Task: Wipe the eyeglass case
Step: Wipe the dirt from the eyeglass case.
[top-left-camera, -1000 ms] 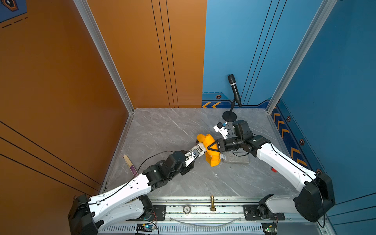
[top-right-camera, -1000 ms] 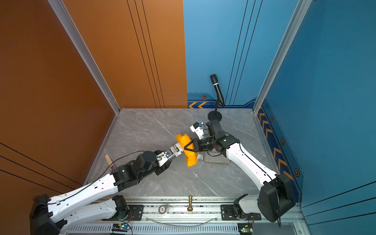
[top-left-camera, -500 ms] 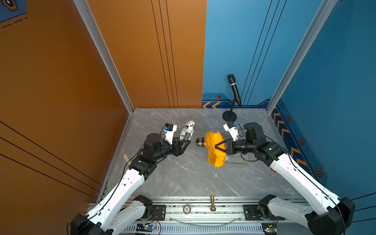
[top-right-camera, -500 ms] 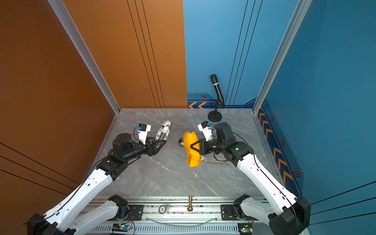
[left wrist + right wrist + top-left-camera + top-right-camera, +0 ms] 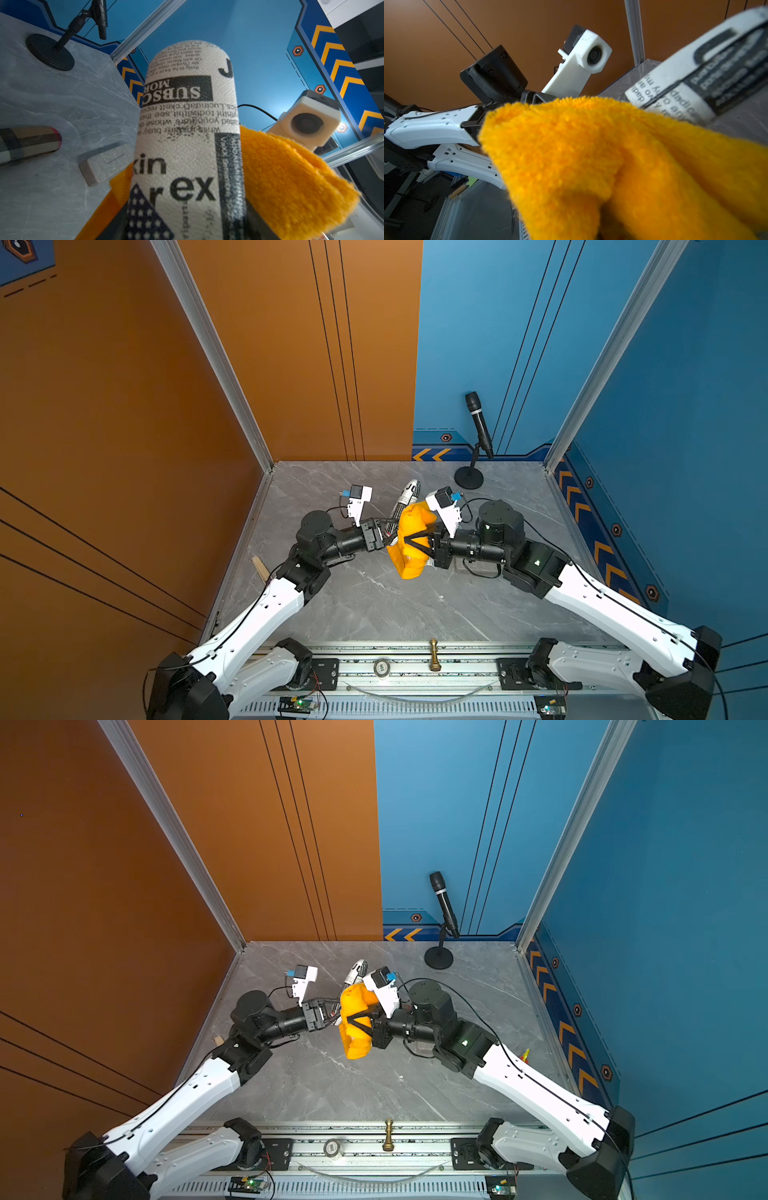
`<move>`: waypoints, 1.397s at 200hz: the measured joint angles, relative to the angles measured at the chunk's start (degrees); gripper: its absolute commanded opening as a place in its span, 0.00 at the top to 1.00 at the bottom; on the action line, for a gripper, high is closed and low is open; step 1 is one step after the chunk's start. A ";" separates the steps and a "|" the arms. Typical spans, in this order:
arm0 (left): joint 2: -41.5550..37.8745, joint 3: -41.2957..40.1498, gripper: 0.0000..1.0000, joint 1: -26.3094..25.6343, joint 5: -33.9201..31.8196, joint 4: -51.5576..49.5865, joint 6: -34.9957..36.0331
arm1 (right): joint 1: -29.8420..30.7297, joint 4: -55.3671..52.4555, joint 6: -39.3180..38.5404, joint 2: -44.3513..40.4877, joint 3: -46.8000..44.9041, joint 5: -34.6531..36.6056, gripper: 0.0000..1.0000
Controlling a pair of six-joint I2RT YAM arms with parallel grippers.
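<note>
The eyeglass case [image 5: 409,493] [image 5: 358,971] is a white tube printed like a newspaper. It is held up off the table, with my left gripper [image 5: 388,531] [image 5: 332,1013] shut on its lower end. In the left wrist view the case [image 5: 187,124] fills the middle. My right gripper [image 5: 406,540] [image 5: 353,1021] is shut on a fluffy orange cloth [image 5: 409,549] [image 5: 355,1029]. The cloth [image 5: 291,176] lies against the side of the case. In the right wrist view the cloth [image 5: 591,155] hides the jaws, and the case [image 5: 695,68] sticks out past it.
A microphone on a round stand [image 5: 478,427] is at the back of the grey marble table [image 5: 374,605]. A grey block [image 5: 104,164] and a plaid case [image 5: 27,143] lie on the table. A chess piece [image 5: 434,655] stands on the front rail.
Half a second ago the case and the cloth were held apart. Both arms have moved inward, and the cloth now rests against the case.
</note>
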 measured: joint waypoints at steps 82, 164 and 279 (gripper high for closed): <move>0.46 -1.75 0.65 -3.72 1.49 10.73 -6.62 | -14.43 2.73 0.72 2.93 4.28 -4.42 1.00; 1.86 -1.84 0.66 -3.17 4.11 15.45 -8.72 | -9.90 7.82 2.84 0.15 -4.28 -5.92 1.00; 4.55 -3.52 0.66 -2.56 3.72 15.93 -9.64 | -10.93 13.68 5.18 -0.17 -5.57 -6.78 1.00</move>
